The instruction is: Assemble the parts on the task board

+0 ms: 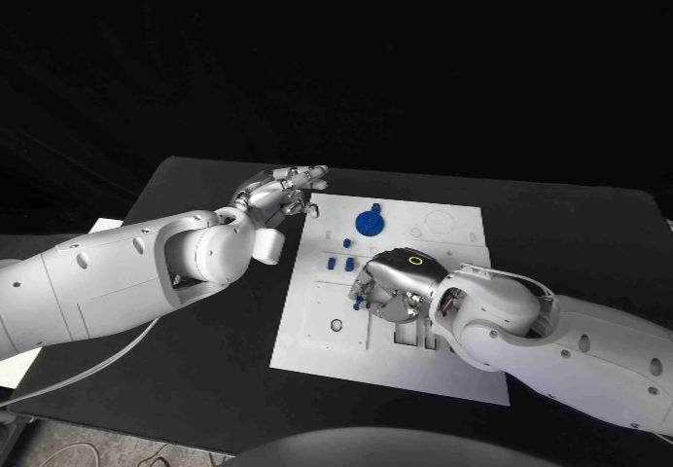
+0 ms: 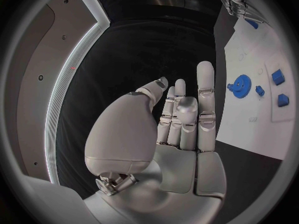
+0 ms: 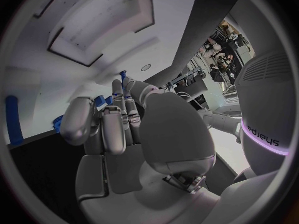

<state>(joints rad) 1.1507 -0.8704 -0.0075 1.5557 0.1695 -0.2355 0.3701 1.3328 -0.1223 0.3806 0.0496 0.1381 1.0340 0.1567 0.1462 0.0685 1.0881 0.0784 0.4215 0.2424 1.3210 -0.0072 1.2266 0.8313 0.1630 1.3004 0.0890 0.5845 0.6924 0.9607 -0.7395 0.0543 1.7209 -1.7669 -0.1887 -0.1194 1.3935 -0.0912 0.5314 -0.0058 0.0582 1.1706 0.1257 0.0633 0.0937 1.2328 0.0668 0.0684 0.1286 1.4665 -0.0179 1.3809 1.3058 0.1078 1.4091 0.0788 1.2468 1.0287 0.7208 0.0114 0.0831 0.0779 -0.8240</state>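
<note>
Nearest the head camera, my right white arm comes in from about four o'clock and ends in the right silver robot hand (image 1: 389, 289), which hovers knuckles-up over the middle of the flat white rectangular task board (image 1: 316, 345). Its fingers are curled downward above the board. In the right wrist view the right robot hand (image 3: 115, 129) has its fingertips (image 3: 122, 80) drawn together around something small and blue, so I judge it is pinching a small blue plastic part (image 3: 122, 74), though I cannot see the contact clearly.

At about eleven o'clock from that hand, my left robot hand (image 1: 281, 192) hovers over the black table (image 1: 196, 379) just off the board's far left corner. The left wrist view shows this left robot hand (image 2: 181, 119) with fingers extended, side by side, holding nothing.

Between the two hands lie the loose pieces. A round blue toothed gear (image 1: 371, 222) sits at twelve o'clock from the right hand, near the board's far edge. Several small blue block-shaped parts (image 1: 341, 261) lie just beside the right hand, at its ten o'clock.

The relation that matters: those blocks lie closer to the right hand than to the left, while the gear sits roughly between both. I would judge the right hand better placed for the next placement.
</note>
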